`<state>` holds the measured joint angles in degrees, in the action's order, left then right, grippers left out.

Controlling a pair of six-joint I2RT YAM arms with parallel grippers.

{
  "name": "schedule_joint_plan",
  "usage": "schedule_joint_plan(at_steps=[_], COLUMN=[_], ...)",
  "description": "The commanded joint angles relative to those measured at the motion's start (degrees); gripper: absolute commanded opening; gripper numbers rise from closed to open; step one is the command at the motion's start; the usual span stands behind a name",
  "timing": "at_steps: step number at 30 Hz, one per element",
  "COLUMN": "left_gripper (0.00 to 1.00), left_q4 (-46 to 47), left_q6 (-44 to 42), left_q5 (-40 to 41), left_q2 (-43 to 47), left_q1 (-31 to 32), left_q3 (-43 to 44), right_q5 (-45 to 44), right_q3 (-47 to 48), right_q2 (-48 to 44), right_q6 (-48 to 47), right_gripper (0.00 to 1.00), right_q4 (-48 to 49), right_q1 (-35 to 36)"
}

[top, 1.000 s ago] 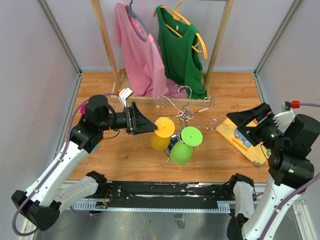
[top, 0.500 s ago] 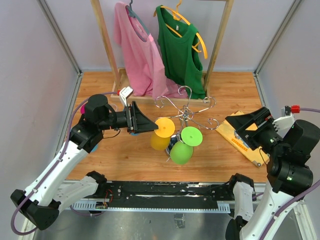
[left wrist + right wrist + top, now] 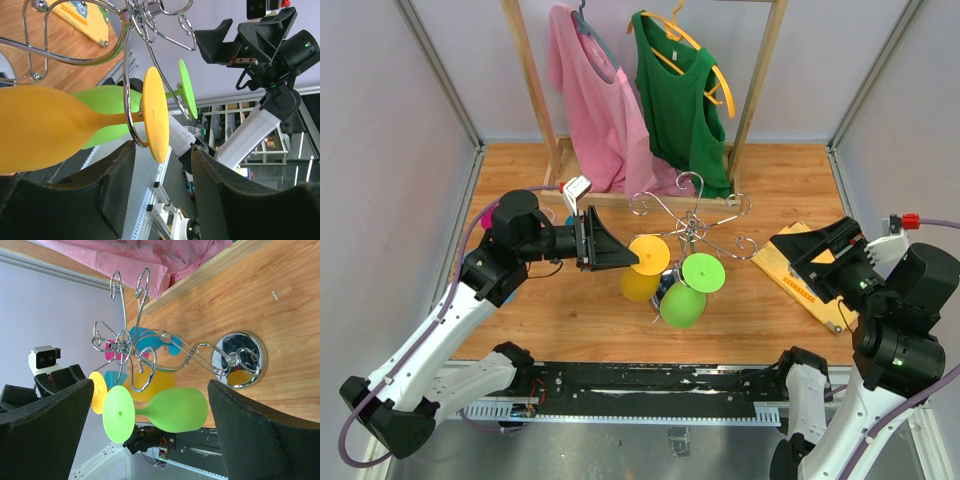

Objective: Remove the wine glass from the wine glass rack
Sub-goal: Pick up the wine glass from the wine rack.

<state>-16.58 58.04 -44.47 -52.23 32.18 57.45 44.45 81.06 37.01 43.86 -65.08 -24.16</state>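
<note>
Facing the yellow wine glass (image 3: 50, 130) on the wine glass rack (image 3: 131, 342), foot's rim at their gap, with the nearer left arm (image 3: 515, 235)'s released jaws, the right arm (image 3: 905, 300)'s also released.

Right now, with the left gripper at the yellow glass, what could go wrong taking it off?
The yellow wine glass hangs by its stem in a wire loop of the wine glass rack; pulling off-line could snag its foot and tip the rack. The green wine glass hangs close beside it, so the open left gripper could knock it.
</note>
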Motion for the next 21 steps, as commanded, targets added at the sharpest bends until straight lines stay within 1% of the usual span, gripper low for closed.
schedule_joint_plan(at_steps=[1, 6, 14, 21], left_gripper=[0.52, 0.5, 0.42, 0.32], left_q4=[0.8, 0.5, 0.0, -0.9], left_q6=[0.4, 0.5, 0.6, 0.5], left_q5=[-1.2, -1.2, -1.3, -1.2], left_q2=[0.5, 0.6, 0.7, 1.0], left_q1=[1.0, 1.5, 2.2, 2.2], left_q3=[1.9, 2.1, 1.8, 1.6], right_q5=[-0.5, -0.6, -0.9, -0.9], right_q3=[0.3, 0.1, 0.0, -0.1], right_q2=[-1.2, -1.7, -2.5, -3.1], right_q6=[0.9, 1.2, 1.6, 1.8], right_gripper=[0.99, 0.99, 0.98, 0.98], right_q4=[-1.1, -1.3, -1.8, -2.1], right_q1=[0.5, 0.5, 0.5, 0.5])
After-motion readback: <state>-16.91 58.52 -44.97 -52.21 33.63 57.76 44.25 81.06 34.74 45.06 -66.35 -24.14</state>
